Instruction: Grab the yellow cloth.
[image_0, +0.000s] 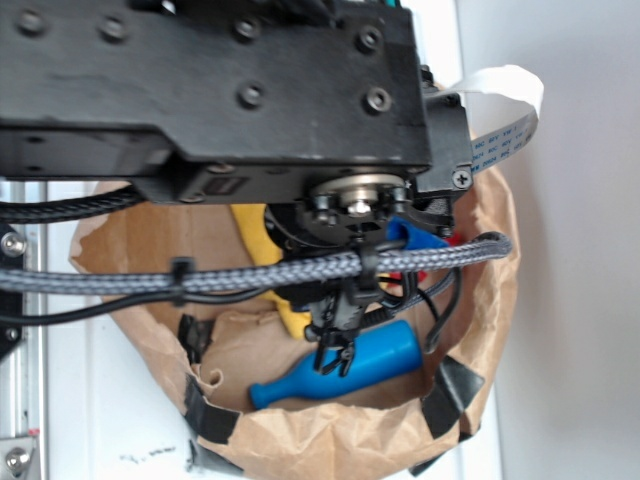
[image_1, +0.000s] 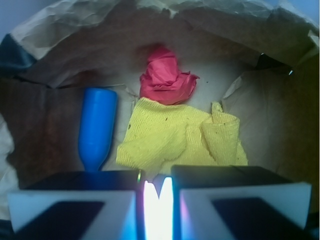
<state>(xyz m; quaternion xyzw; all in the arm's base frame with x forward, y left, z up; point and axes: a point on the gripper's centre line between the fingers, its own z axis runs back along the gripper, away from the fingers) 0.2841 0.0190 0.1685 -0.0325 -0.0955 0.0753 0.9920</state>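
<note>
The yellow cloth (image_1: 182, 136) is seen spread in folds on the floor of a brown paper bag (image_1: 60, 55), near the middle of the wrist view. Against its far edge a smaller red cloth (image_1: 166, 77) is bunched, the two touching. Just beside the yellow cloth, on the left of that view, a blue bottle (image_1: 96, 127) is laid on its side, its narrow neck pointed toward the camera. From outside, only a strip of the yellow cloth (image_0: 262, 240) is glimpsed behind the arm, and the blue bottle (image_0: 350, 365) is seen lying in the crumpled bag (image_0: 330, 440), whose rim is patched with black tape (image_0: 205, 410).

The tool (image_1: 157, 192) is held above the near edge of the yellow cloth, with nothing caught in it. Its two fingers (image_1: 75, 205) are seen drawn nearly together, only a thin bright slit being left between them. A braided grey cable (image_0: 250, 272) is strung across the outside view beneath the black arm (image_0: 210, 90).
</note>
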